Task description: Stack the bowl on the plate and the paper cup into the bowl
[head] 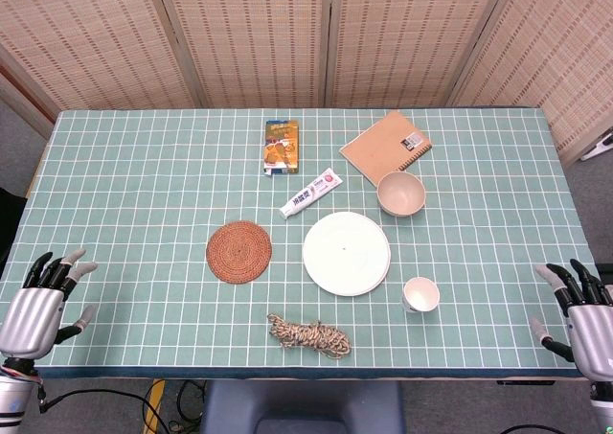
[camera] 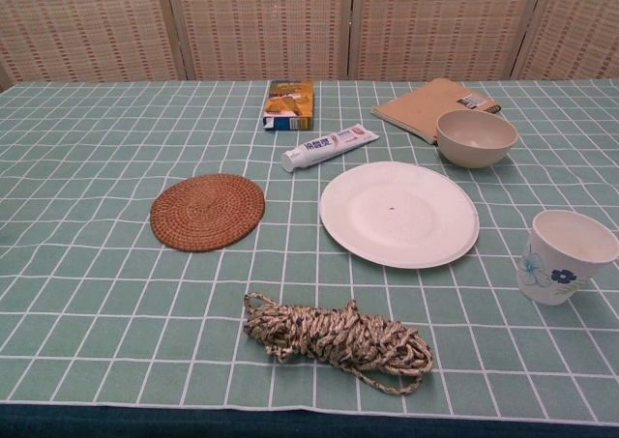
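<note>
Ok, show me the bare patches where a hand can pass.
Bare cloth lies between the left hand and the woven coaster, and between the paper cup and the right hand. Crowded: bowl, plate, toothpaste tube, notebook.

On the tabletop lie one plate, one bowl, one paper cup, one woven coaster, one rope bundle, one toothpaste tube, one notebook and one small box.

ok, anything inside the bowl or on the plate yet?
No. The bowl looks empty, though its near wall hides the bottom in the chest view. The plate is bare. The paper cup stands apart, right of the plate.
</note>
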`<state>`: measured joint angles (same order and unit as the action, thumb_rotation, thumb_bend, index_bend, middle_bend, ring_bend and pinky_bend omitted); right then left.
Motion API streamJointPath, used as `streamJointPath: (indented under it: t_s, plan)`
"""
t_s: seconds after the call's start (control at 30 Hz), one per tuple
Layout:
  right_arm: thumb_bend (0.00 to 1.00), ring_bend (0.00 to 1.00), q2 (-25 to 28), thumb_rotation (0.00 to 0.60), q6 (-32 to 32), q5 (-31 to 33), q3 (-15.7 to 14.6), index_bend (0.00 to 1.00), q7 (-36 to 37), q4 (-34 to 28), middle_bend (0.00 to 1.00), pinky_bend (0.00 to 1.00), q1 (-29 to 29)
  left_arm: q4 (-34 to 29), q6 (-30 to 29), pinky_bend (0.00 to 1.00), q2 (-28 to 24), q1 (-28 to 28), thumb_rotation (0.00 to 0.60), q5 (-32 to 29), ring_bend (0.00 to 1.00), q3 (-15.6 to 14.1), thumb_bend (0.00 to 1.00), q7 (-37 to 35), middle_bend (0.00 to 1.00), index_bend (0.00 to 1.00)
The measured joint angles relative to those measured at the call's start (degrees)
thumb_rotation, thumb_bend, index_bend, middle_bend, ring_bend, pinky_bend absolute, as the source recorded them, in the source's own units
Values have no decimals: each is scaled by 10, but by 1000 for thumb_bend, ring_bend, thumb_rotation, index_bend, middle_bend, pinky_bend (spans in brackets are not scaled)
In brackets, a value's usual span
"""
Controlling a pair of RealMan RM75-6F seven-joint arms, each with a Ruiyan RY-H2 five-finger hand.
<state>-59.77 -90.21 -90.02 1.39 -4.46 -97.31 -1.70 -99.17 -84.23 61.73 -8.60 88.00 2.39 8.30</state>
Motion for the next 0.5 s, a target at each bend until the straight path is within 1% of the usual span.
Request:
streamJointPath:
  t_s: [0.5]
  plan:
    - [272, 52, 5, 600, 0, -2, 0, 166, -4, -5, 170, 151, 0, 3, -4, 78, 1, 3, 600, 1, 162, 0, 298, -4, 138, 231]
